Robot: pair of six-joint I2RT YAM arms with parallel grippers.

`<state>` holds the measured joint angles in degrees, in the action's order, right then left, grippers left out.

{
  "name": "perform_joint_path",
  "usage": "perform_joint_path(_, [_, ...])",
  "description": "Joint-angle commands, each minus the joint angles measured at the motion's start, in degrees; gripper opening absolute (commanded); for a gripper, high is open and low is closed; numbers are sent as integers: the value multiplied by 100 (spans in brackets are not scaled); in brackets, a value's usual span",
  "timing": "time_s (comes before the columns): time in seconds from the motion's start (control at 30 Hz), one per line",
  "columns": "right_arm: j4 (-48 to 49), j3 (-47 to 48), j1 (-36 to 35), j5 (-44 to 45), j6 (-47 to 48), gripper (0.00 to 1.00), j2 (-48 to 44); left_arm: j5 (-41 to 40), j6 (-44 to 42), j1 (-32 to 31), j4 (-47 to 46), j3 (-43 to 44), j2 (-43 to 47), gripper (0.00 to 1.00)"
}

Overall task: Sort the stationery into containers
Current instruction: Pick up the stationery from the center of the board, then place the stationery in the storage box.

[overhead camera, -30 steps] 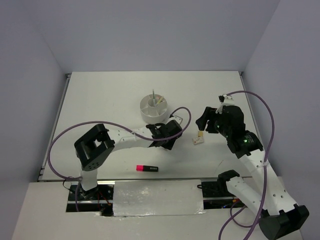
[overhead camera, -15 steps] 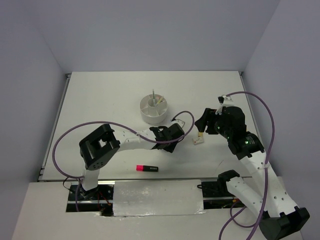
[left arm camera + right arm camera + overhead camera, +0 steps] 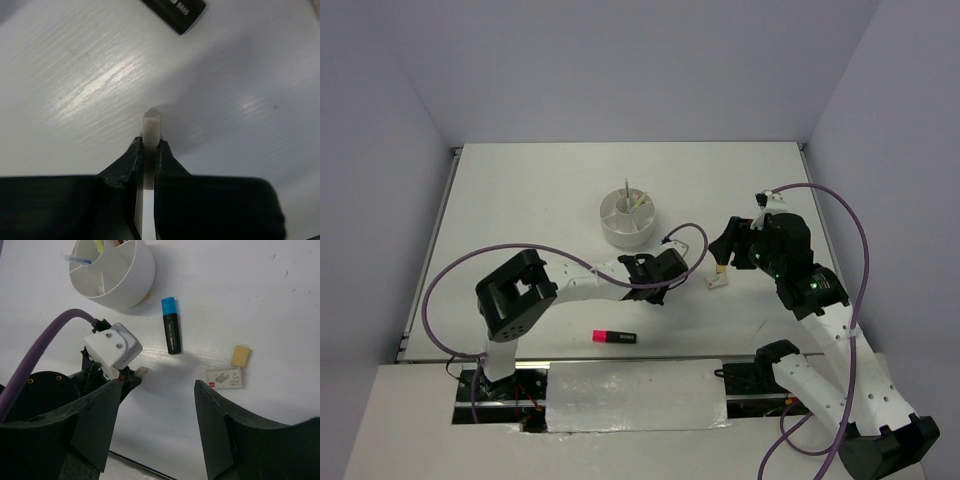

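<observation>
My left gripper (image 3: 151,146) is shut on a small white eraser (image 3: 151,126) right at the table surface; the right wrist view shows the same eraser (image 3: 141,372) sticking out of its tips. A blue-and-black highlighter (image 3: 171,326) lies just beyond it, beside the round white divided cup (image 3: 112,272), which holds a pen and a yellow stick. A tan eraser (image 3: 240,355) lies to the right. My right gripper (image 3: 157,385) hovers open and empty above this spot. From above, the cup (image 3: 628,215), left gripper (image 3: 675,277) and right gripper (image 3: 728,248) are mid-table, and a pink-and-black highlighter (image 3: 614,336) lies near the front.
A small white printed box (image 3: 225,378) lies next to the tan eraser and shows from above too (image 3: 717,282). The left arm's purple cable (image 3: 470,260) loops over the table's left half. The highlighter's black end (image 3: 175,12) is close ahead of the left fingers.
The left gripper slid a little right and down toward the table, then closed on the white eraser. The right arm has barely moved.
</observation>
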<state>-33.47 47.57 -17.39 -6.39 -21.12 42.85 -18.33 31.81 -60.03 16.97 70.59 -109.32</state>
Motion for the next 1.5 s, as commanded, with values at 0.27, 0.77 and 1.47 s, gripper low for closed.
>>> perform_joint_path(0.27, [201, 112, -19, -81, 109, 67, -101, -1569, 615, 561, 1475, -80, 2317, 0])
perform_joint_path(0.77, [245, 59, -28, -354, 205, 67, -128, 224, -1431, 3084, 781, 1474, 1652, 2])
perform_joint_path(1.47, [51, 191, -37, -345, 407, 67, -242, 2070, -1336, 3771, 500, 2205, 289, 31])
